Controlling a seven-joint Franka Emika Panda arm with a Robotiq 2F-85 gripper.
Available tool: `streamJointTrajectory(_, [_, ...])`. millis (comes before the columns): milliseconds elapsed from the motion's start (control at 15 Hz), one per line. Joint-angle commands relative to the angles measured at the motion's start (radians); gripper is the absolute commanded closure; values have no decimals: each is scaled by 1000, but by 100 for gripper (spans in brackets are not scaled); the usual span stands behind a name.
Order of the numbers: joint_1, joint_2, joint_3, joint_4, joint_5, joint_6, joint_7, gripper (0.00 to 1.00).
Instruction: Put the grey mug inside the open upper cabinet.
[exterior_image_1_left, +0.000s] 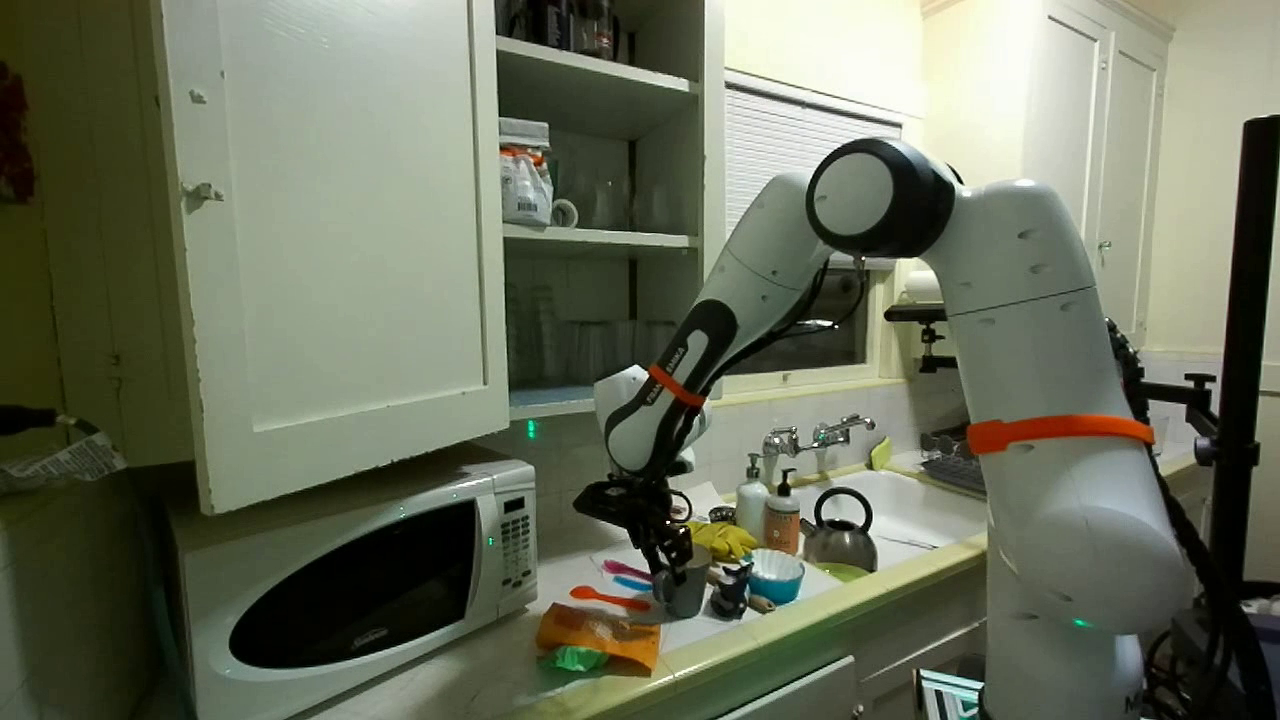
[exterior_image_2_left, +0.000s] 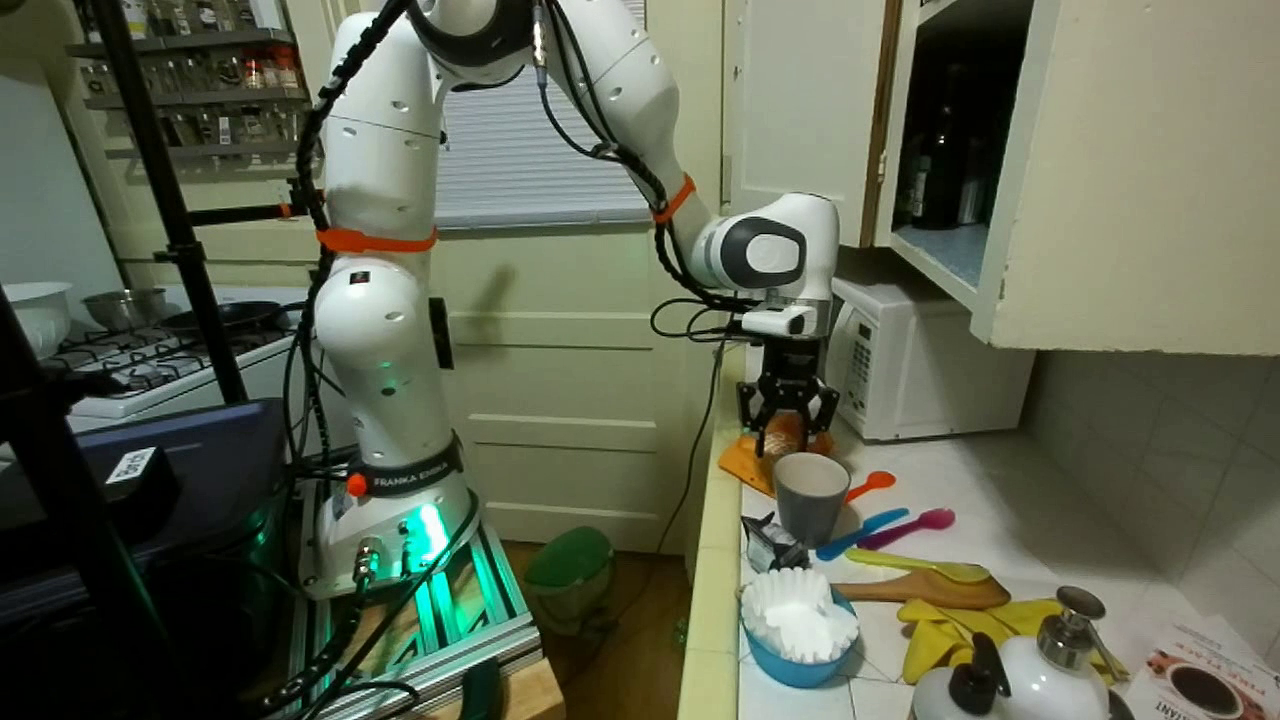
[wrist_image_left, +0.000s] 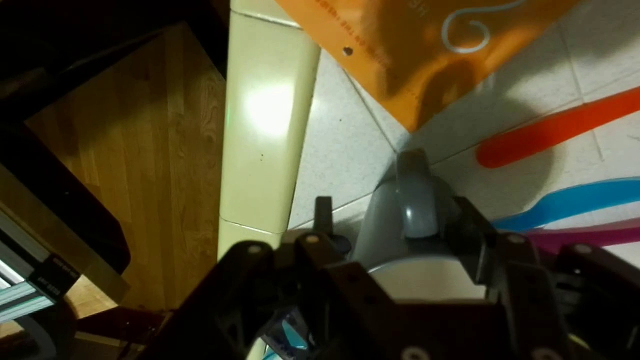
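Observation:
The grey mug (exterior_image_1_left: 688, 588) stands upright on the white tiled counter near its front edge. It also shows in an exterior view (exterior_image_2_left: 811, 505) and in the wrist view (wrist_image_left: 382, 232), where its handle points toward the orange packet. My gripper (exterior_image_1_left: 672, 572) is at the handle side of the mug, fingers pointing down. In the wrist view the gripper (wrist_image_left: 395, 222) is open, with one finger on each side of the mug and handle; the left finger stands apart from it, and contact of the right finger is unclear. The open upper cabinet (exterior_image_1_left: 600, 240) has its door (exterior_image_1_left: 350, 220) swung wide above the microwave.
The microwave (exterior_image_1_left: 380, 580) stands under the cabinet door. An orange packet (exterior_image_1_left: 600, 632), an orange spoon (exterior_image_1_left: 610, 600), a black and silver wrapper and a blue bowl (exterior_image_1_left: 776, 578) lie around the mug. Soap bottles (exterior_image_1_left: 782, 520) and the kettle (exterior_image_1_left: 842, 545) stand by the sink.

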Motion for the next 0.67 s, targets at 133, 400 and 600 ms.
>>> streamJointTrajectory(133, [-4,-24,-10,-25,19,-17,-28,47])
streamJointTrajectory(400, [0,-25,-8,-26,9,-13,-58,48])
streamJointTrajectory(600, [7,-21,-3,-25,-6,-5,-91,49])
